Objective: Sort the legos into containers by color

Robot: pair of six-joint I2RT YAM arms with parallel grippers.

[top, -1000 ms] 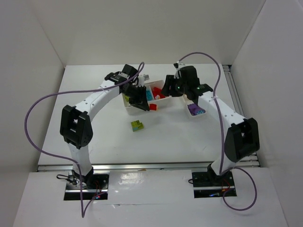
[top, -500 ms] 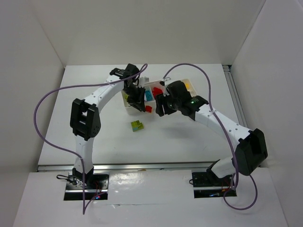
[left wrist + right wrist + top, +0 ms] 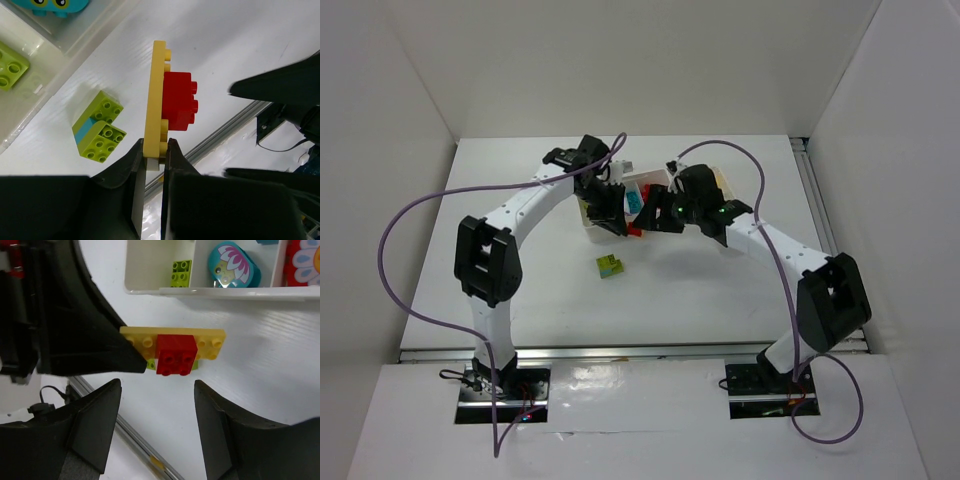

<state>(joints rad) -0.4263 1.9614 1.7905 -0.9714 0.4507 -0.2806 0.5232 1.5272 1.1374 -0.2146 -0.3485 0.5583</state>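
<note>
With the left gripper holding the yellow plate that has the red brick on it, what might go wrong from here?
1. The left gripper pinches only one end of the yellow plate; a pull on the red brick might lever the plate loose.
2. The right gripper, open just short of the brick, sits close to the left one, so the two might collide.

The right gripper [image 3: 656, 215] moved a short way near the frame's centre, stopping spread wide beside the yellow plate [image 3: 157, 90] pinched by the left gripper [image 3: 152, 160].
</note>
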